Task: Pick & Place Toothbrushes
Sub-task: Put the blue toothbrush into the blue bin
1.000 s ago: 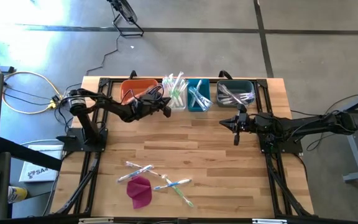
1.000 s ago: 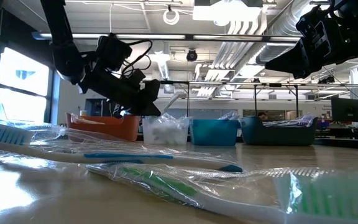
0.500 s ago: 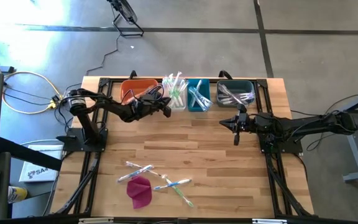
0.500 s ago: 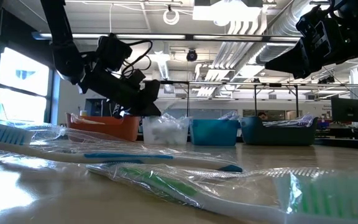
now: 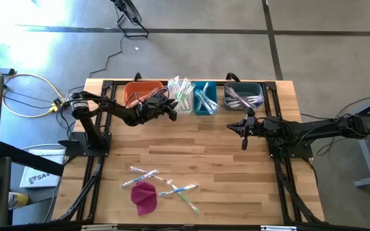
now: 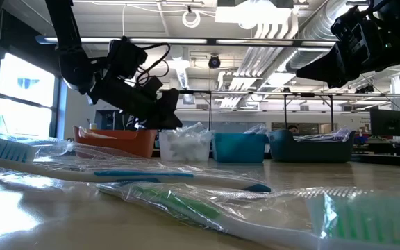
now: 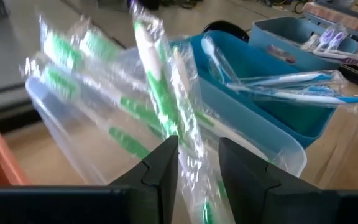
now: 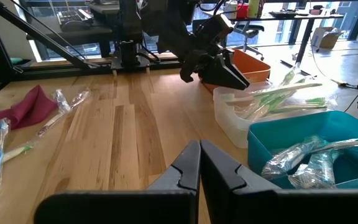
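Landmark: clear bin (image 5: 182, 99), second in the row of four at the far edge of the surface (image 5: 191, 160).

Left gripper (image 5: 172, 113) is held at the clear bin's near-left rim, just above it. In the left wrist view the fingers (image 7: 160, 168) are seen parted by a narrow gap, with a wrapped green toothbrush (image 7: 157, 93) standing in the bin directly ahead, its lower end showing through that gap. Whether the wrapper is touched by the fingers cannot be told; a release in progress is judged likely, nothing firmly clamped.

Right gripper (image 5: 244, 130) is parked in front of the grey bin (image 5: 243, 97), to the right of the clear bin, fingers fully closed, nothing held.

Remaining toothbrushes (image 5: 162, 183) are left loose on the near part of the surface, well apart from the clear bin, towards the near-left edge, beside the magenta cloth (image 5: 144, 197). A blue-and-pink wrapped pair lies with long axis roughly left-right; a green one (image 5: 186, 199) is angled diagonally just right of the cloth.

Key relation for the next move: the loose pile lies straight back from the clear bin towards the near edge, on the left arm's half. Left gripper is judged nearer than the right. Wrappers overlap, so singling one out is judged tricky; slippery film could be dragged instead of gripped.

Orange bin (image 5: 141, 94) and teal bin (image 5: 204, 98) flank the clear bin.
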Robot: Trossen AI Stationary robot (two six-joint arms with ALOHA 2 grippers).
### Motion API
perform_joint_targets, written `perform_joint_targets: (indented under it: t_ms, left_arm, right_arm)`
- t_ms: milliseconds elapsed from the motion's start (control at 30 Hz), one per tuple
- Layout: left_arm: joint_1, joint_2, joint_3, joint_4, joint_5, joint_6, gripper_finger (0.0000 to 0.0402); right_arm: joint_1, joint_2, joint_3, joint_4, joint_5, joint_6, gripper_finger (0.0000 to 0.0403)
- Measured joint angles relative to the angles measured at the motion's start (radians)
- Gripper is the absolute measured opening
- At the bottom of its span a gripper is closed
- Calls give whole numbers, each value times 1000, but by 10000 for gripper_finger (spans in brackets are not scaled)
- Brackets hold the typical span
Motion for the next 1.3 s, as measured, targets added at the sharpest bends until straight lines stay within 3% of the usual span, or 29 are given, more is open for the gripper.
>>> perform_joint_targets:
  t_ms: [200,500,933,1100,1300]
  left_arm:
    - [-7,-8,0,78,8,80,113]
    - [-103,-103,0,21,13,244,113]
    - [-276,-402,-1,-518,14,299,113]
    - [-351,-493,-1,-707,16,224,113]
    - [-459,-539,0,-812,69,125,113]
  right_arm:
    - [0,0,0,0,-1,0,4]
    - [0,0,0,-16,-6,28,4]
    - [0,0,0,-51,-11,31,4]
    - [0,0,0,-52,-9,30,4]
    - [0,0,0,-52,-8,29,4]
